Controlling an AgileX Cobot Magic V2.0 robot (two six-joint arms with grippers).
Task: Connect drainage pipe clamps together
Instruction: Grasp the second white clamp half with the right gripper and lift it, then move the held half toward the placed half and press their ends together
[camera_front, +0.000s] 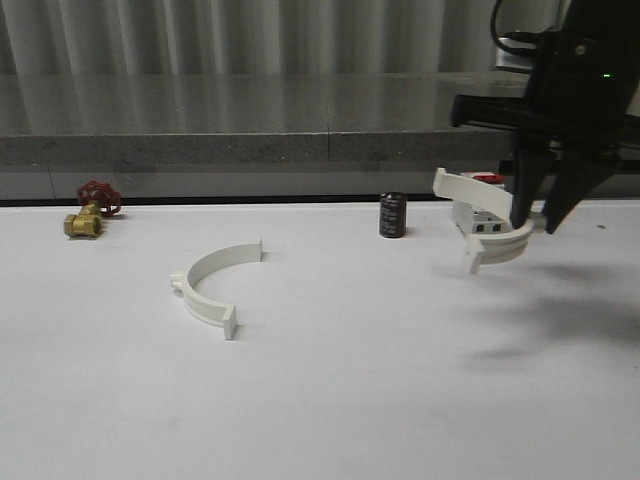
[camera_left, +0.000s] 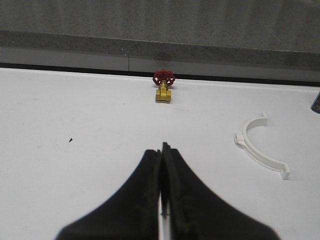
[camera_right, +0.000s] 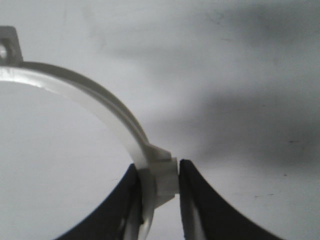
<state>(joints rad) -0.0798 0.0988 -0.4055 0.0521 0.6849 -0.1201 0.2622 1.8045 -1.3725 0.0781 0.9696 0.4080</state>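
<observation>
My right gripper (camera_right: 159, 192) is pinching the outer lug of one clamp half (camera_right: 90, 95), fingers (camera_right: 197, 200) pressed on either side of that small block, and the band arcs away from the grip with its end tab out at the far tip. In the front view the held half (camera_front: 487, 243) hangs clear of the table (camera_front: 330, 400), tilted, just in front of a white boxy breaker (camera_front: 478, 218).

The other clamp half (camera_front: 212, 282) lies flat well off to the left of those fingers, its open side facing toward them, with a small dark cylinder (camera_front: 392, 215) between and behind.

My left gripper (camera_left: 161, 172) has its fingers pressed together on nothing; the resting half (camera_left: 261, 148) sits off to its right, a brass valve (camera_left: 164, 86) ahead.

I judge the carry-over is next: I'd level the band, keep the lug grip firm, and line up tab to tab before lowering.
</observation>
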